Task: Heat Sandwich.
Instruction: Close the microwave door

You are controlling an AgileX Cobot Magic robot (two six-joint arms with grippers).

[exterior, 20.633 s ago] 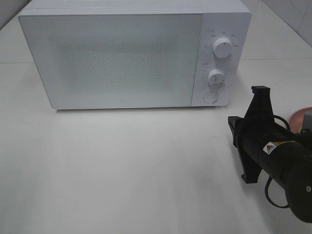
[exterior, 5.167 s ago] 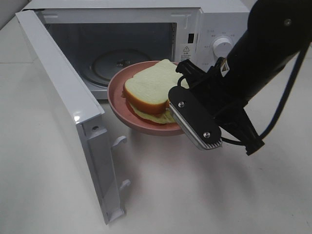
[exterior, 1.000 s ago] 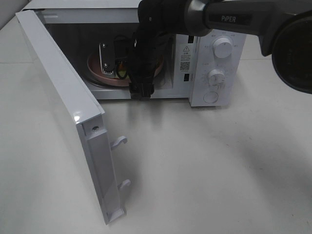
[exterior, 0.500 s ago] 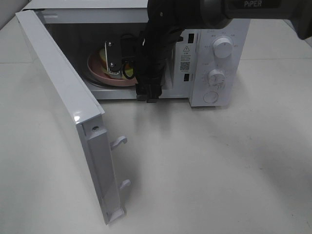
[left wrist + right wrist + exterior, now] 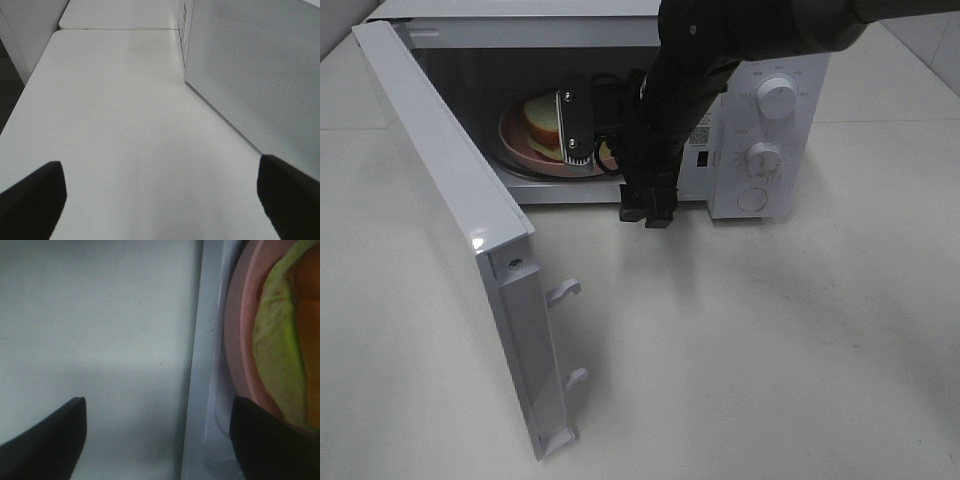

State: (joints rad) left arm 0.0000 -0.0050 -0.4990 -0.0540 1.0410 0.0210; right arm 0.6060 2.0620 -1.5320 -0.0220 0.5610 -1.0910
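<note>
The right claw stands with its jaws spread wide and nothing between them at the mouth of the boxy white microwave oven, with one silver-faced finger just inside the opening and the other down by the sill. Just beyond it, inside the oven's cavity, the soft pale yellow-green sandwich with its orange layer lies on the round pink plate, which sits flat on the oven floor. As far as the views show, the claw touches neither. Loading looks done, so the step in hand, as I judge it, is to clear the arm from the oven and shut it. Draw the claw straight back out of the mouth, level, keeping the lower finger off the sill and the silver finger off the plate's rim (a nudge there could slide the plate off centre). The tall white oven door stands swung wide on the side of the oven away from its dials, its two white latch hooks jutting over the pale counter. Push on its outer face, not the hooks, until the latch seats. The left claw, also wide open and empty, hangs over the counter on the outer side of that door, well placed for the push.
</note>
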